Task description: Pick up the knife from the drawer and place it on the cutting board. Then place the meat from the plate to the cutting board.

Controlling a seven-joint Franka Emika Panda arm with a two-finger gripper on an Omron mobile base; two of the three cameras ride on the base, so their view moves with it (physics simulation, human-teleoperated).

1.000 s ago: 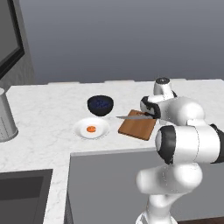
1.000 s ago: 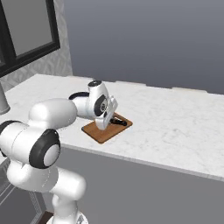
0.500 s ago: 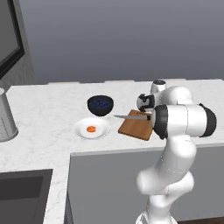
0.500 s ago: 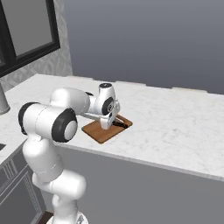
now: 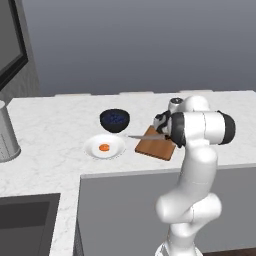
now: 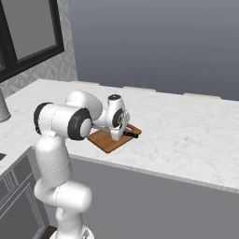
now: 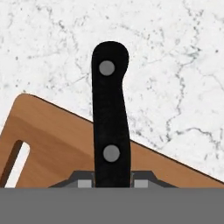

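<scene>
While the meat point(image 5: 104, 147) waits on the plate point(image 5: 92, 150), the gripper point(image 7: 112, 183) clamps the knife point(image 7: 109, 118) by its handle over the board point(image 5: 156, 147); stiff, light, best held there, away from the blade.

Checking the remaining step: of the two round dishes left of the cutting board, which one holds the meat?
The white plate, the one nearer the counter's front edge; the orange-red meat sits at its centre. The dark bowl behind it holds blue contents.

Even, soft rendered light; faint shadows, slightly coarse, no glare
</scene>
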